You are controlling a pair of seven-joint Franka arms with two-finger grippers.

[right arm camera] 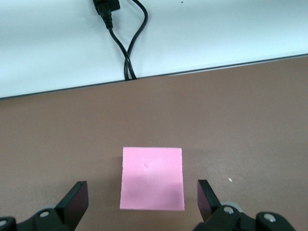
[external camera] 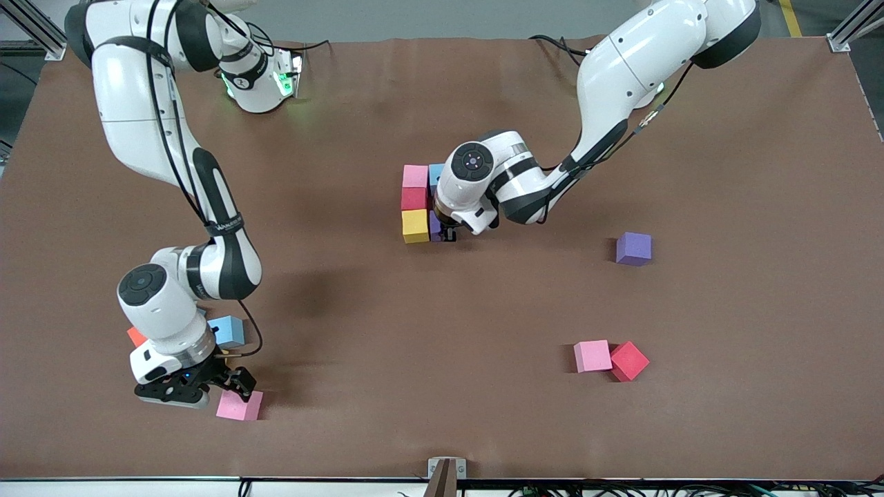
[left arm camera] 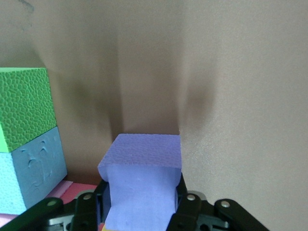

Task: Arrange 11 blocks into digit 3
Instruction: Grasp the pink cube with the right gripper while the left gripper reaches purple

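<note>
My left gripper (external camera: 447, 233) clamps a purple cube (left arm camera: 142, 180) between its fingers, set down beside the yellow cube (external camera: 415, 226) in the cluster at mid-table; my right gripper (right arm camera: 142, 198) hangs with jaws spread wide, a pink cube (right arm camera: 152, 178) lying between them near the table's front edge

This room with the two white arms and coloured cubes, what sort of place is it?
Probably a robotics lab bench: a brown-covered table with aluminium frame posts at its corners, cables along its edge, and foam blocks such as a purple cube for practice.
</note>
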